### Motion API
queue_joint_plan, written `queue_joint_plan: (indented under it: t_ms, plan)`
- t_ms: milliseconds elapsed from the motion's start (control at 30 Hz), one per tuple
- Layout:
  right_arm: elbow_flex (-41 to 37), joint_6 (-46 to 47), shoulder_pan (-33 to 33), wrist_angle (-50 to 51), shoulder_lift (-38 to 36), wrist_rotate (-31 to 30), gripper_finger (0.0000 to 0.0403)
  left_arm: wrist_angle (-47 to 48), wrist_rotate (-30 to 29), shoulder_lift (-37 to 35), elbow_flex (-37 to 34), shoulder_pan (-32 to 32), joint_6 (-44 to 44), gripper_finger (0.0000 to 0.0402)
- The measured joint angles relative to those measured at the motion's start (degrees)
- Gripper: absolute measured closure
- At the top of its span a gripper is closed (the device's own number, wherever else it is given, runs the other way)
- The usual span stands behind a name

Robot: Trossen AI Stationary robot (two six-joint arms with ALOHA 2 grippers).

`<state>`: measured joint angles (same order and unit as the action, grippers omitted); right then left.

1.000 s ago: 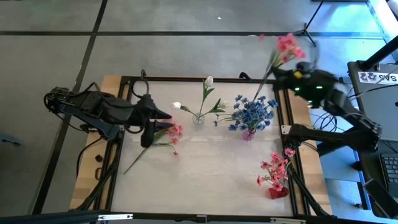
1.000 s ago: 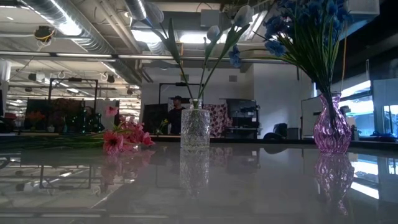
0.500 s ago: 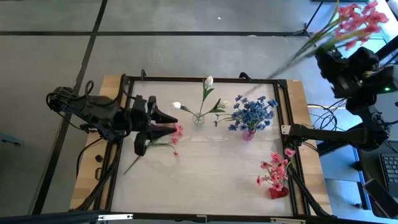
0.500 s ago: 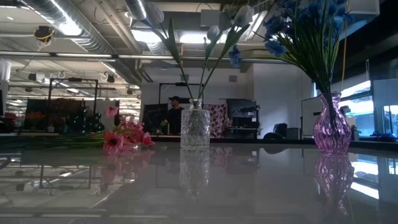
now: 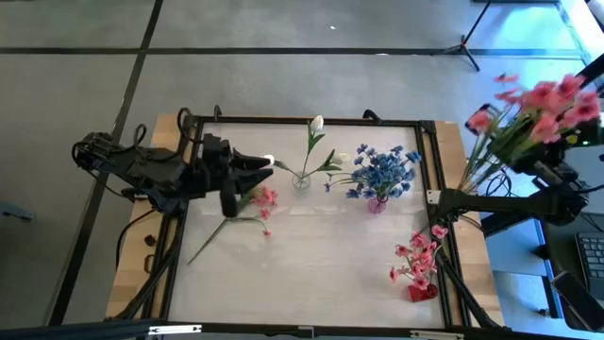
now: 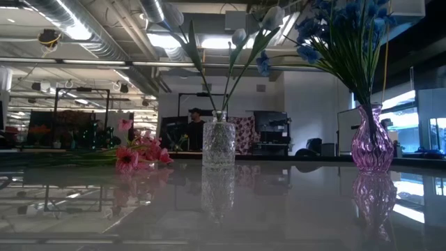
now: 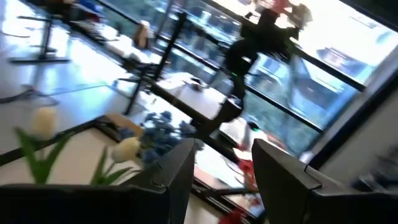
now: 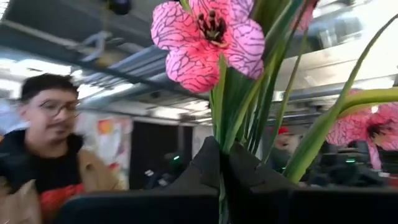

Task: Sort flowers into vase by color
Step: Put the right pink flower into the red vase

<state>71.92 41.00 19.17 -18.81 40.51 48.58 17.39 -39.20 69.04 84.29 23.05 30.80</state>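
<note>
table [image 5: 321, 264]: a pale top in a dark frame; the sorting happens on its far half and its right edge.
right arm [image 5: 514, 200]: raised outside the right edge of the table, so its load is high in the air and well apart from every vase.
left arm [image 5: 142, 170]: held high over the left part of the table, well above the loose sprig.
pink sprig in the air [image 5: 538, 109]: a bunch of pink blooms on green stems, held up beyond the right edge; it is tilted, blooms uppermost.
blue flowers [image 5: 382, 170]: already standing in the purple vase [image 6: 368, 143], right of the table's centre.
white buds [image 5: 316, 124]: standing in the clear glass vase [image 6: 219, 141], near the centre.
red vase [image 5: 422, 291]: at the front right, with pink flowers [image 5: 415, 260] in it; I judge this is the goal for the carried sprig.
loose pink sprig [image 5: 247, 210]: lying flat on the left part, the stem pointing to the front left; not yet sorted.
right gripper [image 8: 219, 167]: the fingers are closed on the green stems, just under the blooms.
left gripper [image 7: 221, 168]: the two fingers stand apart with nothing between them.
advice: bring the stem ends over the red vase mouth first, keep the sprig nearly upright, lower slowly, and release only when the stems are inside; the pink flowers already there may push them aside.
</note>
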Motion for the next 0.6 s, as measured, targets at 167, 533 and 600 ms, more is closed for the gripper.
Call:
queue_joint_plan:
  t_ms: [167,533,600]
  plan:
    - [-6.83,-2.87,-7.48,-2.33,0.71,-0.05,0.0402,-0.33,-5.26,2.74,0.00,-0.04,0.98,0.0246]
    - [-12.54,-5.56,-32.79,-16.11,5.12,5.04,0.0402,-0.15,-8.68,4.70,0.00,-0.04,3.35,0.0246]
    - [-12.56,-6.86,-36.76,-15.07,5.12,5.05,0.0402,-0.07,-9.96,4.69,0.00,-0.04,3.35,0.0246]
